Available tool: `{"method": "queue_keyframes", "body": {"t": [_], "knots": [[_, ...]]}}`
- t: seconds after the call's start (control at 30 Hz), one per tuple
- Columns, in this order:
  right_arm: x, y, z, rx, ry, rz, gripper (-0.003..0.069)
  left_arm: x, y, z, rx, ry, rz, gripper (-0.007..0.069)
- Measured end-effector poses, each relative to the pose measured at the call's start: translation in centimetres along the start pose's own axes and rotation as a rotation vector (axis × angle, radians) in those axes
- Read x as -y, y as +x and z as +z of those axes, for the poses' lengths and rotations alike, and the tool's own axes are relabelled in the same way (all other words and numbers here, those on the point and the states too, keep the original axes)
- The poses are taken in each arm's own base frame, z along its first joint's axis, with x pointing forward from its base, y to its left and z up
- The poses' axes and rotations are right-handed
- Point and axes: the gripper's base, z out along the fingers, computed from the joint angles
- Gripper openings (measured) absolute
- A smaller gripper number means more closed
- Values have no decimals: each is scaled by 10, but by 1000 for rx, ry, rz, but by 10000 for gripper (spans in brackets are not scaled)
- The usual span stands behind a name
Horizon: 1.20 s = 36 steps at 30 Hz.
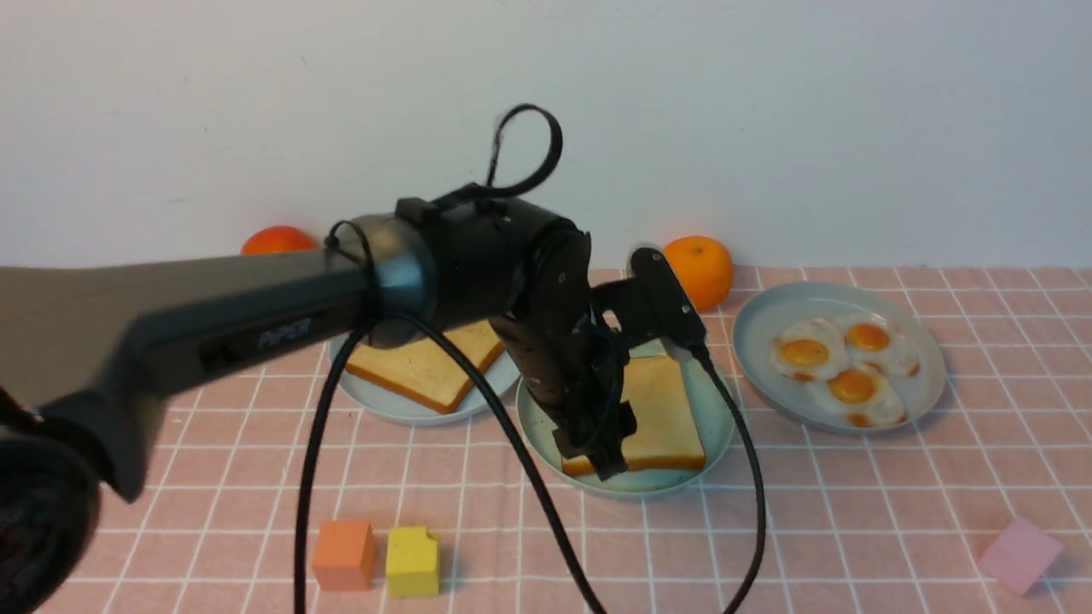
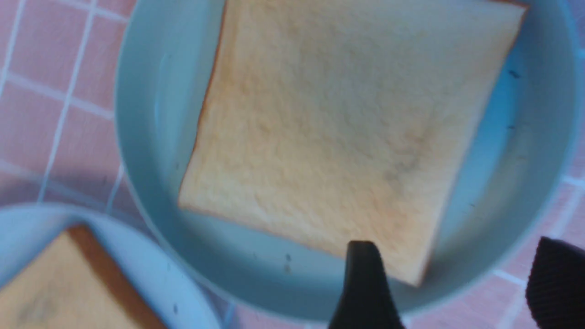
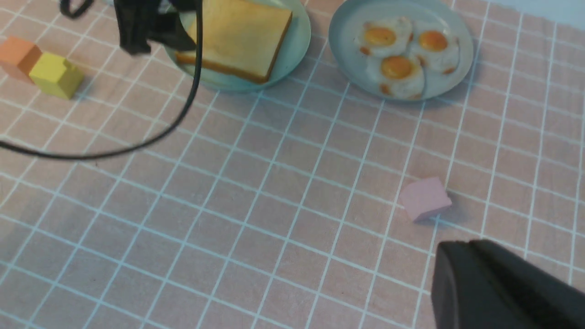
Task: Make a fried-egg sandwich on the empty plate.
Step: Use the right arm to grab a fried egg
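Note:
One toast slice [image 1: 661, 409] lies flat on the mint-green plate [image 1: 717, 426] at the table's middle. My left gripper [image 1: 597, 452] hangs open over the slice's near left corner. In the left wrist view the gripper [image 2: 457, 278] has its jaws wide apart around the corner of that toast [image 2: 338, 128] on the plate [image 2: 151, 114]. A second toast slice [image 1: 426, 367] lies on the pale blue plate [image 1: 401, 409]. Three fried eggs [image 1: 840, 367] lie on the grey-blue plate [image 1: 930, 358]. My right gripper [image 3: 461, 256] is shut and empty, hovering over the cloth.
An orange and a red fruit [image 1: 699, 271] [image 1: 277, 241] sit by the back wall. An orange block [image 1: 343, 556] and a yellow block [image 1: 413, 560] stand front left. A pink block [image 1: 1019, 554] lies front right, near my right gripper. My left arm's black cable [image 1: 742, 477] hangs over the front.

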Motion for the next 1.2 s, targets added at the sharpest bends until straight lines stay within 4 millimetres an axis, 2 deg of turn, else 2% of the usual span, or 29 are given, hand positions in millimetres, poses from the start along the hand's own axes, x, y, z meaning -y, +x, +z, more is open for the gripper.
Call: {"method": "queue_keyframes", "body": {"t": [0.03,0.13,0.2,0.23,0.27,0.3,0.37,0.4,0.43,0.5,0.57,0.67,0.77,0.83,0.93,0.97,1.03,1.07,1.1,1.13,1.2], "knots": [[0,0,1,-3,0,0,64,0,-1,-3,7,-2,-9,508],[0,-14,23,-69,-9,1,75,11,-22,-82,163,-28,-183,484],[1,-28,46,-111,-14,-2,79,23,-29,-141,289,-21,-291,398],[1,-32,54,-114,-14,-3,80,26,-29,-165,335,-18,-313,366],[1,-34,56,-117,-15,-4,81,28,-29,-171,347,-13,-325,343],[1,-44,80,-145,-20,-13,83,36,-21,-217,434,-6,-358,242],[1,-55,108,-167,-22,-45,84,44,-2,-256,499,-4,-378,112],[1,-58,125,-197,-21,-64,85,48,10,-270,518,-3,-384,51],[2,-61,134,-199,-17,-89,87,52,21,-279,529,-5,-384,13],[2,-66,161,-225,-10,-137,90,62,51,-294,538,-6,-383,13],[3,-69,182,-251,-3,-170,92,72,77,-299,538,-3,-390,13],[5,-76,221,-317,5,-219,100,89,122,-297,532,7,-397,13],[7,-86,261,-383,10,-291,133,103,157,-289,550,7,-403,13],[9,-87,282,-415,16,-339,160,107,169,-286,562,7,-404,13],[17,-90,322,-443,30,-429,237,112,183,-290,601,1,-404,13],[18,-90,325,-445,31,-434,249,112,184,-291,604,1,-404,13],[32,-88,359,-474,42,-446,322,115,191,-300,645,-3,-404,13],[32,-88,359,-474,41,-448,327,115,191,-301,650,-4,-404,13],[42,-87,377,-495,43,-451,363,115,193,-303,660,-5,-404,13],[42,-87,377,-495,42,-454,366,116,193,-303,662,-5,-404,13],[49,-87,394,-503,39,-467,388,116,194,-304,664,-5,-405,13]]}}
